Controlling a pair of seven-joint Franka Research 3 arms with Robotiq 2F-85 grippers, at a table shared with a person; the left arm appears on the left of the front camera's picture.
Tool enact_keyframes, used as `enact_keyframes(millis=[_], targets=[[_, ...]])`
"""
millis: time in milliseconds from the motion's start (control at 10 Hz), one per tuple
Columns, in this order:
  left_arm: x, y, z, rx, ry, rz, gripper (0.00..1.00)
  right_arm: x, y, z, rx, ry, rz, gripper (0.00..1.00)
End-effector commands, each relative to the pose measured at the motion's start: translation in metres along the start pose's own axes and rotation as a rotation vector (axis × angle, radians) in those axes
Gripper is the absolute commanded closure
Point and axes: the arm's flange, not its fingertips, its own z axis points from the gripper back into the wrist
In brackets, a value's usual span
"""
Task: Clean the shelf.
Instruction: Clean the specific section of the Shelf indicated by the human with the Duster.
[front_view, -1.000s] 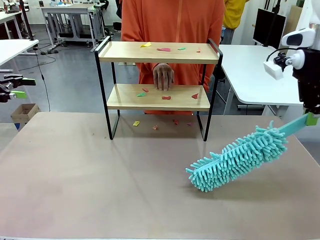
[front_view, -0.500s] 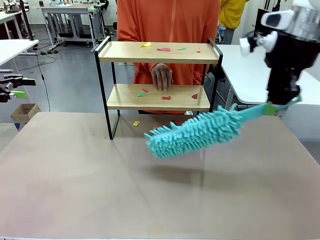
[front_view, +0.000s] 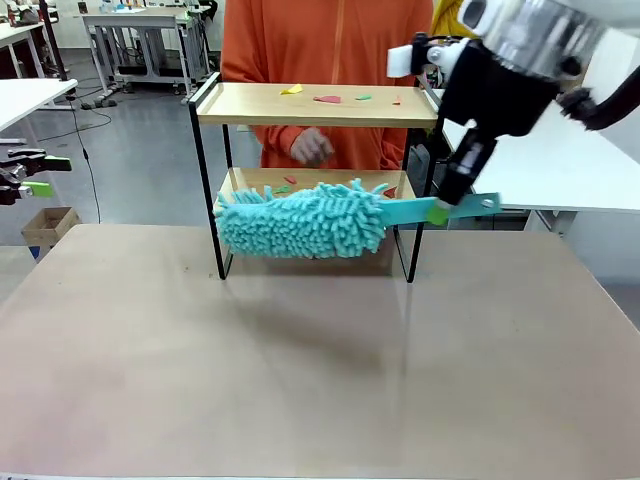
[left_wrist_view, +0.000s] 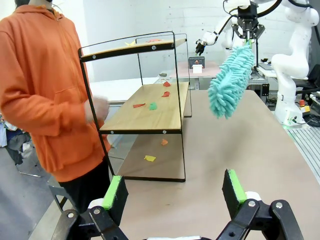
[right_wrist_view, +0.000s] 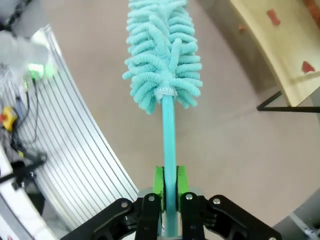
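Observation:
The shelf (front_view: 260, 105) stands at the table's far side, a two-tier rack of wooden boards in a black frame. Small coloured paper scraps (front_view: 327, 99) lie on its top board. My right gripper (front_view: 445, 210) is shut on the handle of a teal fluffy duster (front_view: 300, 220). The duster's head hangs level in front of the lower board and hides most of it. In the right wrist view the duster (right_wrist_view: 162, 55) runs straight out from the shut right gripper (right_wrist_view: 170, 182). My left gripper (left_wrist_view: 174, 190) stands open at the far left, well away from the shelf (left_wrist_view: 150, 107).
A person in an orange hoodie stands behind the shelf, one hand (front_view: 312, 147) raised between the boards. Scraps (left_wrist_view: 150, 158) also lie on the table under the shelf. A white table (front_view: 520, 150) stands at the right. The near tabletop (front_view: 300, 380) is bare.
My right arm has swung the duster up and left, from the table's right side to the front of the lower board. The person's hand has lifted off the lower board.

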Motion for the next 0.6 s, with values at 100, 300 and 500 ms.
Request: enact_keyframes(millis=[100, 300, 500], targets=[[0.003, -0.002, 0.000, -0.005, -0.007, -0.003, 0.00, 0.000, 0.000, 0.000, 0.000, 0.000, 0.000, 0.87], [0.003, -0.002, 0.000, -0.005, -0.007, -0.003, 0.00, 0.000, 0.000, 0.000, 0.000, 0.000, 0.000, 0.87], [0.003, -0.002, 0.000, -0.005, -0.007, -0.003, 0.00, 0.017, 0.024, -0.008, -0.105, -0.049, -0.147, 0.87]])
